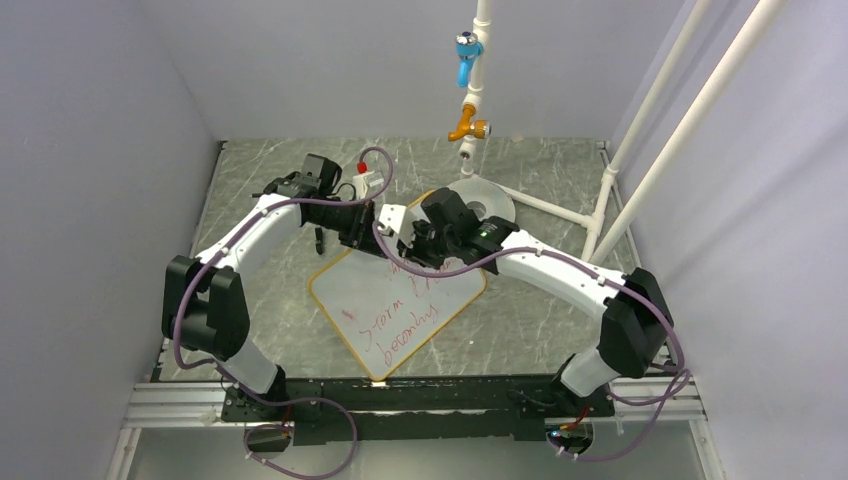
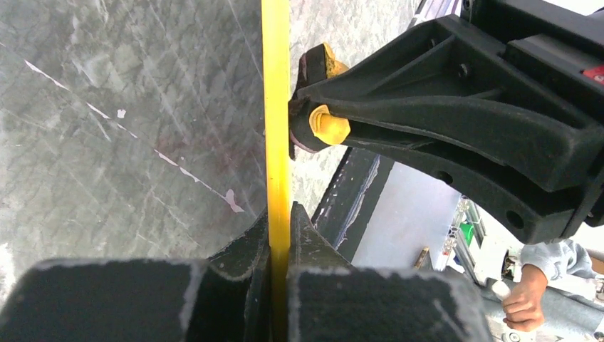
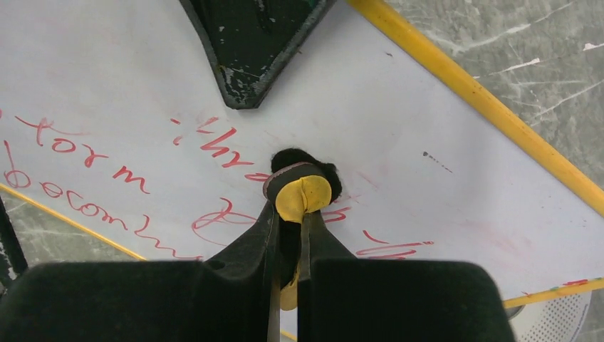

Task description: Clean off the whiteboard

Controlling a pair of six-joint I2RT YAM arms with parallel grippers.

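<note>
One whiteboard [image 1: 400,300] edge is pinched by the left pincer [image 2: 279,217]. A yellow eraser [image 3: 303,197] is pinched by the right pincer [image 3: 288,214] and pressed among the red writing [image 3: 71,153].

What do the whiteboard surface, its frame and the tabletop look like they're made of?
The whiteboard surface looks like smooth white coated board; red marker sits on it. Its frame looks like yellow plastic, evenly coloured, possibly painted wood. The table looks like grey veined stone or marble-print laminate, scuffed.
</note>
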